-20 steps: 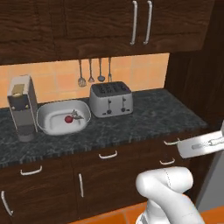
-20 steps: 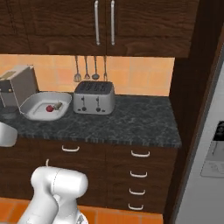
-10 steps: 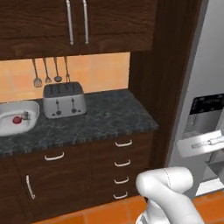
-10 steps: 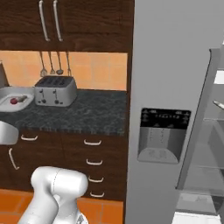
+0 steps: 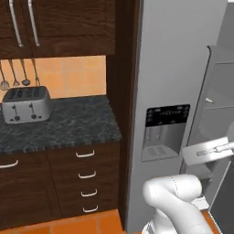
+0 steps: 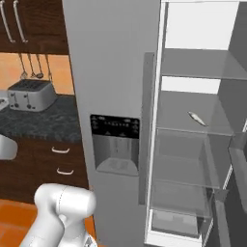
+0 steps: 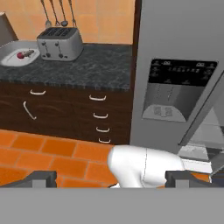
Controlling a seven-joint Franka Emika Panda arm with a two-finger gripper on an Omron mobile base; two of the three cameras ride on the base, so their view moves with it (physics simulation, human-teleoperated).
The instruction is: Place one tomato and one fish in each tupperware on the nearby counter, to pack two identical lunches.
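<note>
In the hand view, one pale grey tupperware (image 7: pixel 9 58) lies at the far left of the dark speckled counter (image 7: pixel 96 65). Inside it are a red tomato (image 7: pixel 19 55) and a brownish fish (image 7: pixel 29 53). Another fish (image 6: pixel 198 118), small and silvery, lies on a middle shelf of the open fridge in the right base view. My gripper (image 7: pixel 113 179) is open, its two dark fingertips (image 7: pixel 41 178) wide apart with nothing between them. It hangs well back from the counter, above the orange floor.
A silver toaster (image 7: pixel 59 43) stands right of the tupperware, under hanging utensils (image 7: pixel 57 11). Dark drawers (image 7: pixel 100 116) sit below the counter. The grey fridge with its dispenser panel (image 6: pixel 116 144) stands to the right, its right compartment (image 6: pixel 193 144) open.
The base has swung to the right, so both base views slid from the counter and tupperware over to the fridge. The gripper has stayed open.
</note>
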